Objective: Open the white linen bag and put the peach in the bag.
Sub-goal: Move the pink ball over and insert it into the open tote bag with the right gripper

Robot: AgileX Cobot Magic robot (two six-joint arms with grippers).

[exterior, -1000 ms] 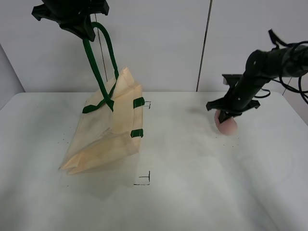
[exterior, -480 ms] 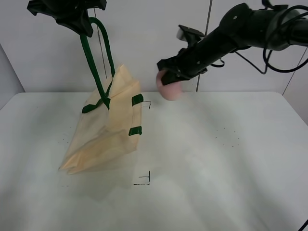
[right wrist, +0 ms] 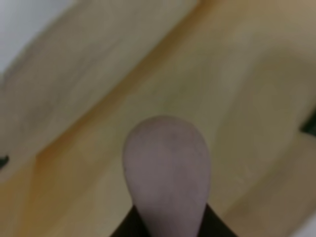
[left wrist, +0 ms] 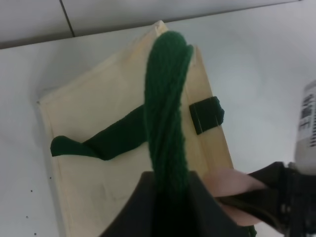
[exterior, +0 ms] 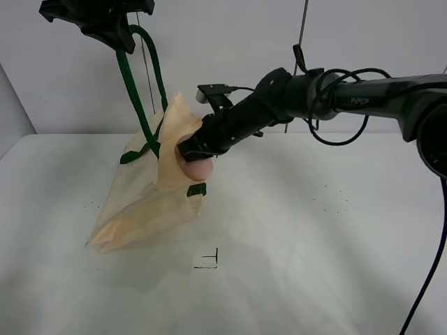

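The white linen bag (exterior: 150, 192) hangs tilted, its lower corner on the table, lifted by one dark green strap handle (exterior: 129, 77). My left gripper (exterior: 112, 31) is shut on that handle high above the bag; it shows in the left wrist view (left wrist: 165, 123). My right gripper (exterior: 192, 155) is shut on the dusty-pink peach (exterior: 194, 167) and holds it against the bag's upper right edge, by the green tabs (exterior: 198, 189). In the right wrist view the peach (right wrist: 165, 173) fills the middle with cream fabric (right wrist: 98, 89) close behind it.
The white table (exterior: 314, 237) spreads to the right and front. Small black corner marks (exterior: 209, 262) lie on it in front of the bag. A white wall with a vertical seam (exterior: 304, 28) stands behind.
My right gripper lifted the peach from the table's right side, carried it up and left, then down to the bag's upper edge. The left gripper holds the handle as before.
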